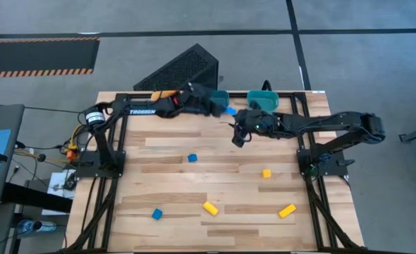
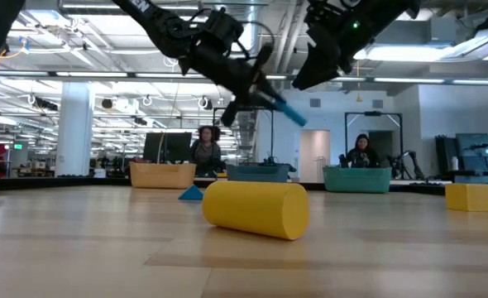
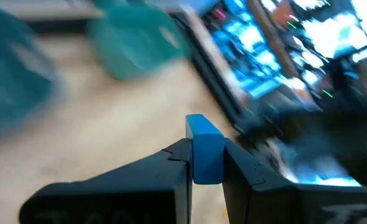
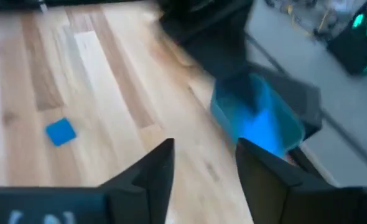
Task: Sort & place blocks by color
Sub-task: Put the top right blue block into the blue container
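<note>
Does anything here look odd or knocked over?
Nothing looks damaged or spilled. The loose blocks lie scattered on the table, unsorted, as expected. The left gripper holds a blue block in the air; the right gripper is empty.

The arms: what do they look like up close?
Both arms are dark, jointed tubes. The left arm carries white lettering; the right arm shows small green lights near its wrist. Each ends in two flat, dark, tapering fingers. Cables trail by the left base.

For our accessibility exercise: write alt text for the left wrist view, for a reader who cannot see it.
The left gripper is shut on a small blue block, held upright between its two dark fingers above the wooden table. Blurred teal bins sit beyond it.
</note>
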`<state>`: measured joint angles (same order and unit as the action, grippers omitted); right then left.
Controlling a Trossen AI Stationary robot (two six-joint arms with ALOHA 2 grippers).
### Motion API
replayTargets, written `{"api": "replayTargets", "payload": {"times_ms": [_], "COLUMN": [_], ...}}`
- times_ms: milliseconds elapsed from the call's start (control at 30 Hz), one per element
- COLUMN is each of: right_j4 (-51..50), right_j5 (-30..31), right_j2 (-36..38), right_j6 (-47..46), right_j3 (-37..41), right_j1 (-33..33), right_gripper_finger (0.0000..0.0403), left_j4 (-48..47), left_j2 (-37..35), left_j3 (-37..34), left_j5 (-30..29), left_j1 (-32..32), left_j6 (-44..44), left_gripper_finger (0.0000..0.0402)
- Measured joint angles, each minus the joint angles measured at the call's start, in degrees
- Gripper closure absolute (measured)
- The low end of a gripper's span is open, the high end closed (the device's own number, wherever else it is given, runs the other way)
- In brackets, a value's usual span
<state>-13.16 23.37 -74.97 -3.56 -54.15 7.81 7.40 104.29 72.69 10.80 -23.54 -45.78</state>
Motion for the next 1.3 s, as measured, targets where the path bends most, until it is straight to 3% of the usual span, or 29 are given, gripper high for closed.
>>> {"api": "replayTargets", "payload": {"times_ms": [167,367,767,933,1000,1200,1300], "right_j4": [-3.51,-7.58,-10.21,-11.3,-10.36,2.48,8.79], "right_j5": [1.95,1.85,3.9,3.13,-1.55,-27.75,-35.2], "right_j2": [1.15,1.37,1.35,1.34,1.33,0.64,0.64], "right_j6": [-8.56,-12.14,-18.65,-19.78,-16.76,-6.39,-6.39], "right_j3": [0.0,0.0,0.0,0.0,0.0,0.0,0.0], "right_j1": [0.15,0.01,0.22,-0.01,0.11,3.13,5.92], "right_gripper_finger": [0.0187,0.0198,0.0223,0.0225,0.0225,0.0238,0.0255], "left_j4": [-6.12,-9.87,-10.93,-9.2,-8.8,-8.65,-7.71], "left_j2": [-0.02,2.03,7.32,7.28,7.19,5.91,3.73], "left_j3": [0.02,0.1,-0.02,-0.02,0.0,-0.02,-0.02], "left_j5": [-4.54,-9.92,-7.58,-8.06,-7.77,-3.58,-3.27], "left_j1": [-5.08,-9.67,-12.52,-12.79,-13.06,-14.58,-15.24], "left_j6": [5.85,13.41,16.08,17.47,18.17,19.35,21.61], "left_gripper_finger": [0.0376,0.0376,0.037,0.0339,0.0317,0.0264,0.0255]}}
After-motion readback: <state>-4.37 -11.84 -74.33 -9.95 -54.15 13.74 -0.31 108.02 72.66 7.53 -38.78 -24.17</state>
